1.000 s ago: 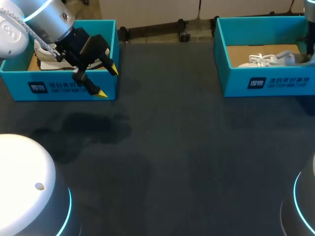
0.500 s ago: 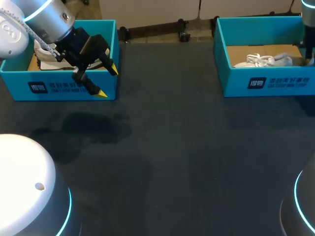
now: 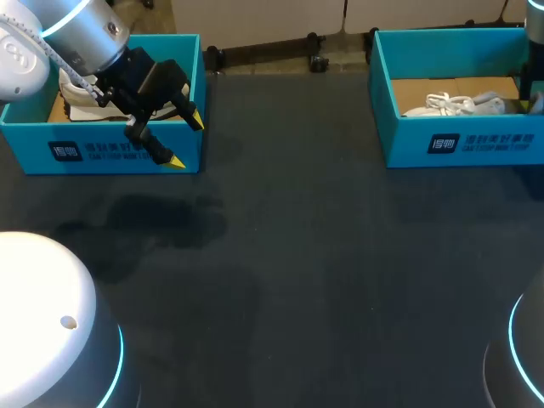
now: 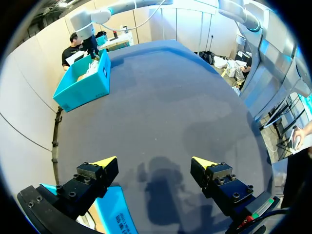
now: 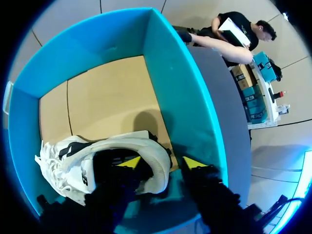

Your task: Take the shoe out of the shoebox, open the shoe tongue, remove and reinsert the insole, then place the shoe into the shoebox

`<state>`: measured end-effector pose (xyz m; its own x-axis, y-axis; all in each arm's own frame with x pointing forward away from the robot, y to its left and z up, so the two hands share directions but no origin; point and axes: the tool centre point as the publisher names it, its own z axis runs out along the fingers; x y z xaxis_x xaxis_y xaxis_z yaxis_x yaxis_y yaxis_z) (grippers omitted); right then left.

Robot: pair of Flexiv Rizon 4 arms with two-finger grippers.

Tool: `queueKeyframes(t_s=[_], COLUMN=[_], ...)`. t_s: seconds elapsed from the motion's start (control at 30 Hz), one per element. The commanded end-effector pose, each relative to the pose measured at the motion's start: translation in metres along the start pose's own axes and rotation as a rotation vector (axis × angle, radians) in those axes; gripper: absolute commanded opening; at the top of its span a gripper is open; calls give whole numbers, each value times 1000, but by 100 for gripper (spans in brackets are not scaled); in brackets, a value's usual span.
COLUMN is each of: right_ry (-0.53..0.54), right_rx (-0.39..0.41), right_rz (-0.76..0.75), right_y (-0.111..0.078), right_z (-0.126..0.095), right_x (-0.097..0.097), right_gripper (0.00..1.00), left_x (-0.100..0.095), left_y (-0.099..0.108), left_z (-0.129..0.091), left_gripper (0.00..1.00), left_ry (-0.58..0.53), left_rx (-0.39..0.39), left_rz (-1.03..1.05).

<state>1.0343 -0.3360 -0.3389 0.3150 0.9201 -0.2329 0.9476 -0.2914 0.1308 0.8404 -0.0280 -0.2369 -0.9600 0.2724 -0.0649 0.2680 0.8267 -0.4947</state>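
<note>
Two shoeboxes (image 3: 110,150) (image 3: 408,141), two shoes (image 3: 76,93) (image 3: 459,104)

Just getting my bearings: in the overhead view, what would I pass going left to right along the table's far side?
First the left shoebox → left gripper, open, at its right end → bare table → right shoebox → white shoe inside it → right gripper at the view's right edge.
</note>
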Motion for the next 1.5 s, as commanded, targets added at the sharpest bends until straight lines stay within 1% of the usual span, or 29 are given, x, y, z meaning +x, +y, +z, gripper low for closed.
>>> queueKeyframes(t_s=[0.03, 0.07, 0.1, 0.2, 0.27, 0.33, 0.57, 0.67, 0.73, 0.77, 0.87, 1.1, 1.2, 1.3, 1.47, 1.5], right_ry=[9, 9, 11, 17, 19, 32, 88, 115, 144, 154, 164, 184, 188, 193, 192, 192], right_rx=[-5, -4, -5, -9, -10, -3, -1, -1, -4, -7, -14, -30, -36, -43, -29, -29], right_rz=[-10, -12, -19, -32, -42, -58, -74, -95, -80, -82, -85, -93, -94, -96, -114, -114], right_y=[-3, -3, -3, -5, -6, -6, -14, -21, -24, -28, -35, -58, -69, -77, -100, -100], right_z=[-4, -4, -8, -17, -24, -30, -68, -82, -87, -93, -100, -123, -133, -137, -145, -145], right_x=[1, 2, 2, 3, 2, 0, -3, 1, 4, 7, 11, 20, 28, 34, 46, 46], right_gripper=[89, 89, 93, 98, 99, 100, 100, 100, 100, 100, 100, 100, 100, 100, 100, 100], left_x=[1, 1, 1, 1, 1, 1, 1, 1, 1, 1, 1, 1, 1, 1, 1, 1], left_y=[0, 0, 0, 0, 0, 0, 0, 0, 0, 0, 0, 0, 0, 0, 0, 0], left_z=[0, 0, 0, 0, 0, 0, 0, 0, 0, 0, 0, 0, 0, 0, 0, 0], left_gripper=[100, 100, 100, 100, 100, 100, 100, 100, 100, 100, 100, 100, 100, 100, 100, 100], left_ry=[-2, -2, -2, -2, -2, -2, -2, -2, -2, -2, -2, -2, -2, -2, -2, -2], left_rx=[-2, -2, -2, -2, -2, -2, -2, -2, -2, -2, -2, -2, -2, -2, -2, -2], left_rz=[0, 0, 0, 0, 0, 0, 0, 0, 0, 0, 0, 0, 0, 0, 0, 0])
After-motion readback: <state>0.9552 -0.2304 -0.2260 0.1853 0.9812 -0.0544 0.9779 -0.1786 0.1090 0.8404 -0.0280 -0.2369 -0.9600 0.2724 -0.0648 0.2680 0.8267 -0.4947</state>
